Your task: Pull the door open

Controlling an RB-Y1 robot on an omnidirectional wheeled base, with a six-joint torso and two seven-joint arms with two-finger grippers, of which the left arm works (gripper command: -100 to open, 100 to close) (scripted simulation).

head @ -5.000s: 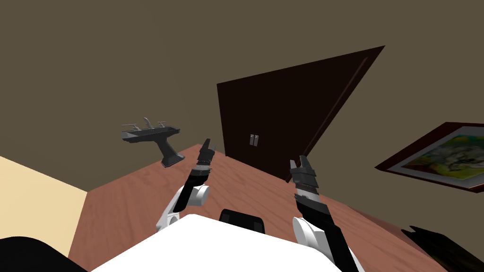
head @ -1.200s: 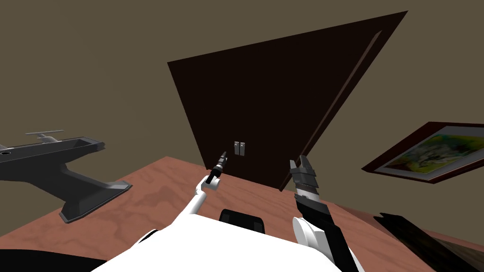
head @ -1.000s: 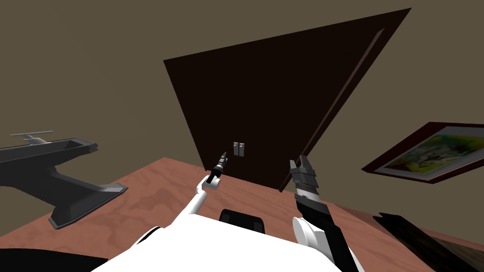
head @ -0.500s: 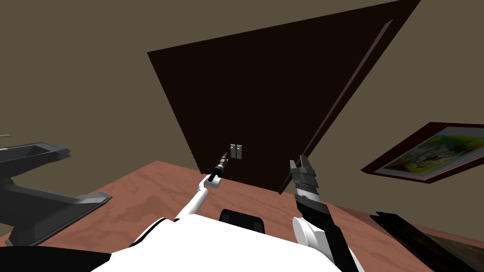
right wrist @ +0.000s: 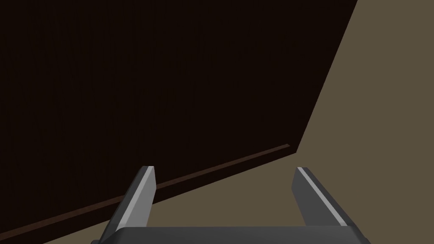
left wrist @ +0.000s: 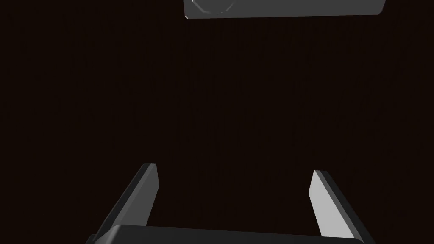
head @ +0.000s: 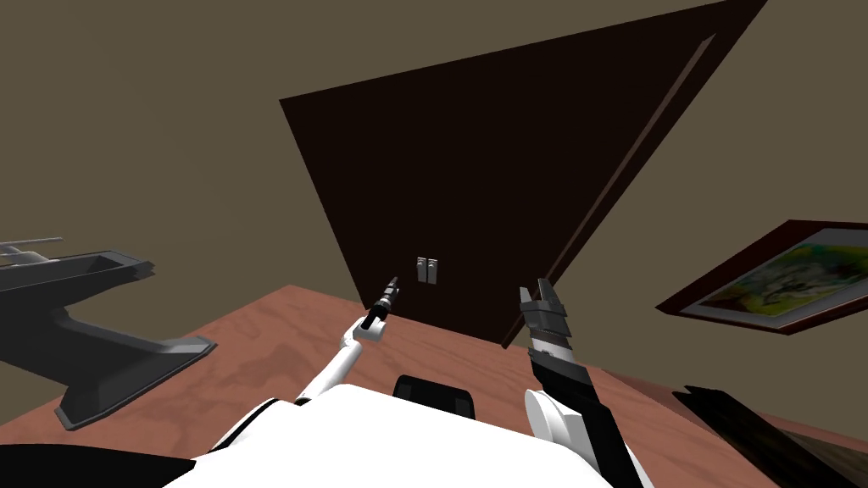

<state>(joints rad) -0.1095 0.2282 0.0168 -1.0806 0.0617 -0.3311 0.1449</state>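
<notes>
The dark brown door (head: 509, 186) stands shut in the olive wall ahead. Its small grey handle plate (head: 426, 269) sits low near the middle of the door's width. My left arm reaches forward and my left gripper (head: 391, 285) is just left of and below the handle, apart from it. In the left wrist view the left gripper (left wrist: 235, 186) is open, facing the dark door face (left wrist: 212, 93), with the grey handle (left wrist: 284, 8) beyond the fingertips. My right gripper (head: 540, 295) is held up near the door's lower right corner; the right gripper (right wrist: 222, 186) is open and holds nothing.
A dark grey pedestal sink (head: 85, 288) stands at the left on the reddish wood floor (head: 254, 347). A framed picture (head: 780, 280) hangs on the right wall. A dark flat object (head: 763, 432) lies at the bottom right.
Over five seconds I came closer to the door and stretched my left arm toward the handle. In the last half second the left gripper slipped slightly left, away from the handle; the view shifted.
</notes>
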